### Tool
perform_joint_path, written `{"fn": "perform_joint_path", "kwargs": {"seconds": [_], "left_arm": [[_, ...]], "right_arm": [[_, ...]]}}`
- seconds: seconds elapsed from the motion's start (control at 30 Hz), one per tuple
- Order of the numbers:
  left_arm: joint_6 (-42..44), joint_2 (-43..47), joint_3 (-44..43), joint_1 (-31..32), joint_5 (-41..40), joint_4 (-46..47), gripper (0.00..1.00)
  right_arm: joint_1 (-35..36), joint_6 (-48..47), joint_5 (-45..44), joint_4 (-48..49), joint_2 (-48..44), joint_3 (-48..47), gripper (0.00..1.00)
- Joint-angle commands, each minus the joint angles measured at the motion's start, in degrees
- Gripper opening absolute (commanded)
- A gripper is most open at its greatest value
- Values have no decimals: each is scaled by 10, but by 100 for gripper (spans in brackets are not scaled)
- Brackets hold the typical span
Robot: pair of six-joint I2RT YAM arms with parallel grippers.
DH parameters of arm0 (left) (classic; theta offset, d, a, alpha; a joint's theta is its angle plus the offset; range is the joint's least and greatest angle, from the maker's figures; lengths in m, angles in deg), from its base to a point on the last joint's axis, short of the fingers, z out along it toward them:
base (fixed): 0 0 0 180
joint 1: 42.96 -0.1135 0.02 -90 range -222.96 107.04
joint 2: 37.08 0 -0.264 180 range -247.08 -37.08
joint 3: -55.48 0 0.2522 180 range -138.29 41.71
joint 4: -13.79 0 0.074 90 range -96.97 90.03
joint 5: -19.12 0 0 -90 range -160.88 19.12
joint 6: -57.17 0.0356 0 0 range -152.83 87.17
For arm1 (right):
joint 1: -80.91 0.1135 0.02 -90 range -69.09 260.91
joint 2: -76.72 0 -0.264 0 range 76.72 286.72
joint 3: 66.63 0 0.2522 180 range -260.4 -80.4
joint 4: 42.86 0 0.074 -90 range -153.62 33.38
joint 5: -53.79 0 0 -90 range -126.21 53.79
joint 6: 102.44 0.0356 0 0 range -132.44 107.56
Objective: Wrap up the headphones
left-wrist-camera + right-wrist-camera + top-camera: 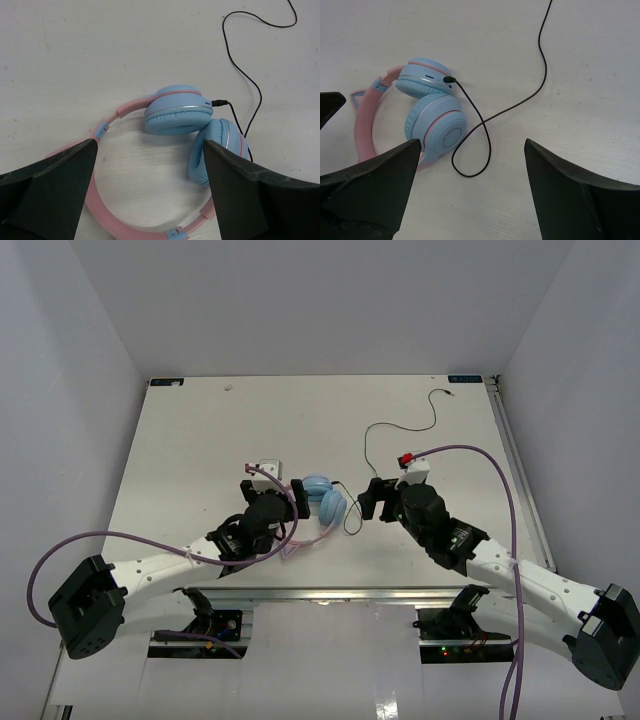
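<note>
Two light-blue ear cups sit folded together where the headphones (322, 502) lie flat mid-table (200, 440). The left gripper (150, 144) is spread wide astride the pink headband, holding nothing. The right gripper (472, 142), likewise spread and empty, faces the cups over the black cable (489, 145) loop.

Headphones (432, 117) lie flat left of centre — black cable (520, 102) loops between the right gripper's (472, 150) spread fingers.
</note>
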Motion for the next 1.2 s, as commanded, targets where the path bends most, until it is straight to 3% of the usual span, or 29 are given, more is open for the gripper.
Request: {"fn": "perform_joint_path", "kwargs": {"seconds": [0.0,0.23,0.53,0.67,0.9,1.17], "left_arm": [[-4,27,8,2,-15,8,97],[-23,83,38,2,-65,12,96],[-64,233,103,1,-153,10,98],[-71,273,120,2,-156,10,98],[-71,287,126,1,-156,13,98],[-66,260,118,1,-148,18,98]], "right_arm": [[3,-23,17,35,5,-25,90],[3,-92,105,119,31,-25,92],[-3,-325,220,42,207,-208,97],[-17,-386,319,5,294,-296,100],[-24,-448,380,-60,423,-391,96],[-40,-495,402,-105,514,-426,92]]}}
